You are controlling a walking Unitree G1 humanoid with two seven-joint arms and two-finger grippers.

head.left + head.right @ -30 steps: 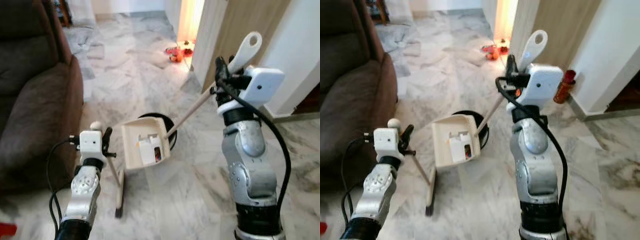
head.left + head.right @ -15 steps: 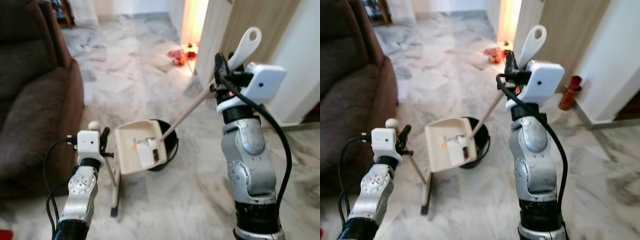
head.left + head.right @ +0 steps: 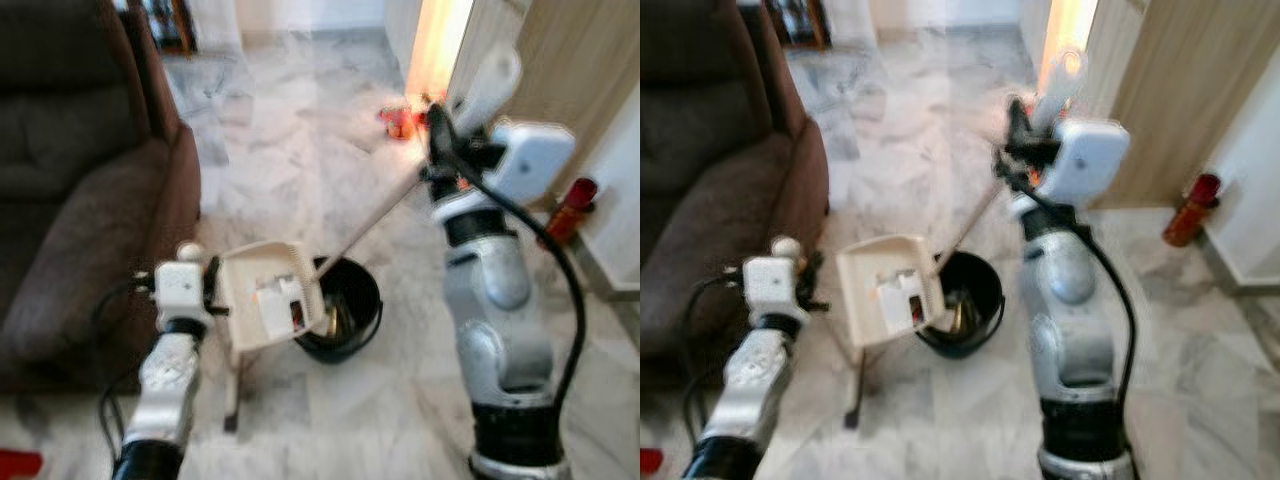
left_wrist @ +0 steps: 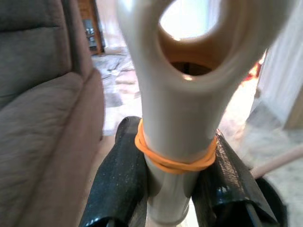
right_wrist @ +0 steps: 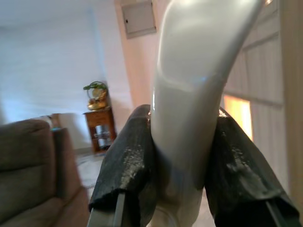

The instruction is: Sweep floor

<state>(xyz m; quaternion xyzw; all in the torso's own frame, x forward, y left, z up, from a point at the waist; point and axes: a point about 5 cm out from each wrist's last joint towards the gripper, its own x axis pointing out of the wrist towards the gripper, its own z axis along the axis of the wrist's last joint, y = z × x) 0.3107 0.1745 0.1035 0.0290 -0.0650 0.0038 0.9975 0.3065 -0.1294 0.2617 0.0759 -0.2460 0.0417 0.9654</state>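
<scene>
Marble floor point(image 3: 300, 160) is surrounding a black bucket point(image 3: 345, 312). Beside it, the left gripper point(image 4: 170, 182) is clamping the broom point(image 4: 177, 94) handle; above it, the right gripper point(image 5: 182, 156) is clamping the tilted dustpan point(image 3: 265, 292) handle. Both look light, stiff and smooth, so gripping near the handle ends suits.

A bucket point(image 3: 345, 310) is sitting on the floor point(image 3: 300, 170) in the middle, between the two arms. A dustpan point(image 3: 265, 295) is tilting over the bucket's left rim, with litter point(image 3: 278, 302) lying in it. A sofa point(image 3: 70, 200) is standing at the far left. A doorway point(image 3: 432, 45) is opening behind, and a canister point(image 3: 566, 208) is standing far right beside the wall.
</scene>
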